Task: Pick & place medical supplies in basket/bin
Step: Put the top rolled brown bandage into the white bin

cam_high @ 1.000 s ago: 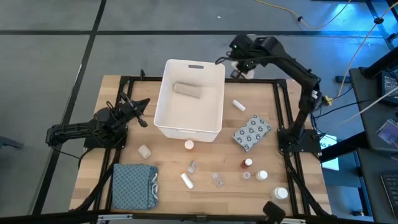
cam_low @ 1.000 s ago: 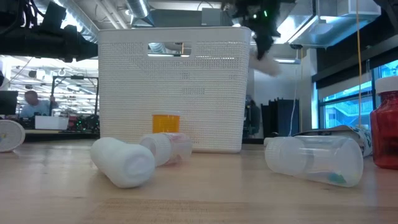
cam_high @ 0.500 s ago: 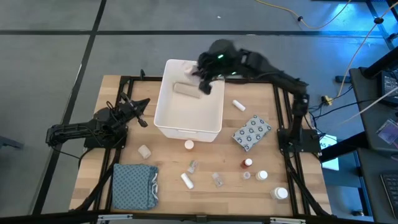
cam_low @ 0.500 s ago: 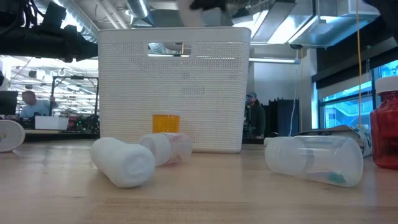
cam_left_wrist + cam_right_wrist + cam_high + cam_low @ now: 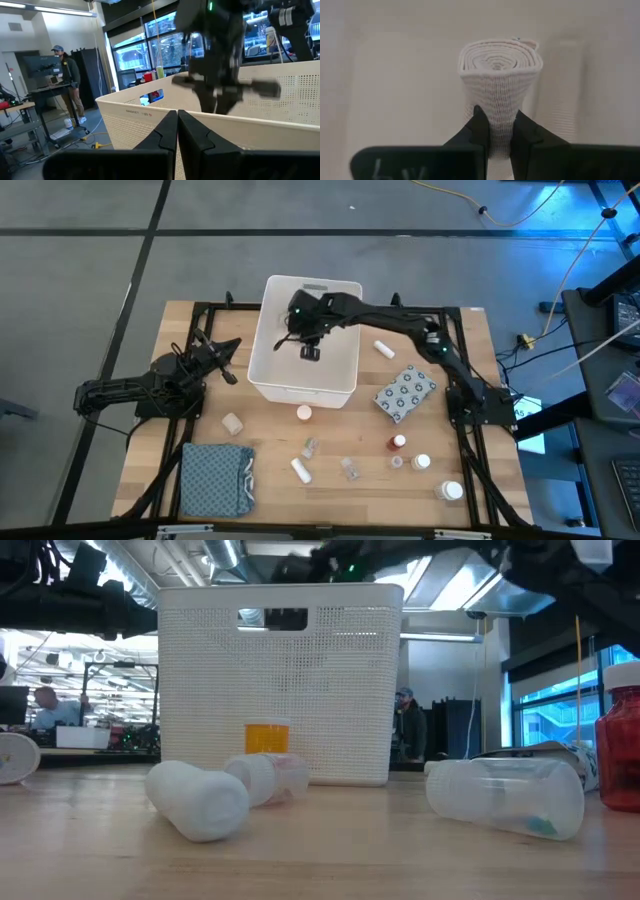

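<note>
Hanging over the basket, a bandage roll is pinched by the right hand; thin grip, slippage or bounce-out is risked. Left hand is clenched empty beside the basket.

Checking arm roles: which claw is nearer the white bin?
Right. The right claw is over the inside of the white bin, holding a bandage roll; the left claw waits outside its left wall.

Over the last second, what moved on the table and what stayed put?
The right pincer swung from beyond the tub's far right corner to above the inside of the white tub, carrying a beige bandage roll that it still clamps. Nothing was let go. The left pincer stayed shut beside the tub, and the loose bottles, vials, dotted packet and blue cloth did not shift.
</note>
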`<state>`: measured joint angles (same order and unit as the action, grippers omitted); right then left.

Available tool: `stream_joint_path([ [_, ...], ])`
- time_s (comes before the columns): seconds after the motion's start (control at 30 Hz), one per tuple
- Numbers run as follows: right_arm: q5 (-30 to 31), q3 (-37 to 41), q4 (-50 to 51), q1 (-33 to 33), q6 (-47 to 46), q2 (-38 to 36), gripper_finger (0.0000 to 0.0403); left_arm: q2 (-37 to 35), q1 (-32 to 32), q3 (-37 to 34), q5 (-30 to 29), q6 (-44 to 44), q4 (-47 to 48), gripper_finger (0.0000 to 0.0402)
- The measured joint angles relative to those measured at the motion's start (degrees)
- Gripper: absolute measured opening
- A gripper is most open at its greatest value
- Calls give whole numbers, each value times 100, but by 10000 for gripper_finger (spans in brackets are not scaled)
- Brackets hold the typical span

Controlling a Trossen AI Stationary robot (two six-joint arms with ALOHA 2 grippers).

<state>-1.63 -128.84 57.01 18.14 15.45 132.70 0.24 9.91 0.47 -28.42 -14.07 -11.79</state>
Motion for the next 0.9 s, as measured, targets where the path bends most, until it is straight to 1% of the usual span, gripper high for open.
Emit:
stream_joint_path([
  [0.1,-11,0,94,29,80,200,42,0,-1,1,0,-1,-2,6],
  [0.27,-13,0,479,76,676,326,42,0,-2,2,0,1,-1,8],
  [0.63,-16,0,319,508,1035,320,42,0,-2,1,0,-2,0,8],
  [0.67,-97,0,305,531,1034,320,42,-1,-2,0,0,-2,0,8],
  [0.8,-936,0,291,592,1023,320,42,1,-2,0,0,-2,0,6],
  [0.83,-1059,0,252,592,1020,320,42,1,-2,1,0,-2,0,6],
  [0.9,-1095,0,162,587,1018,327,42,0,-1,1,0,-2,0,6],
])
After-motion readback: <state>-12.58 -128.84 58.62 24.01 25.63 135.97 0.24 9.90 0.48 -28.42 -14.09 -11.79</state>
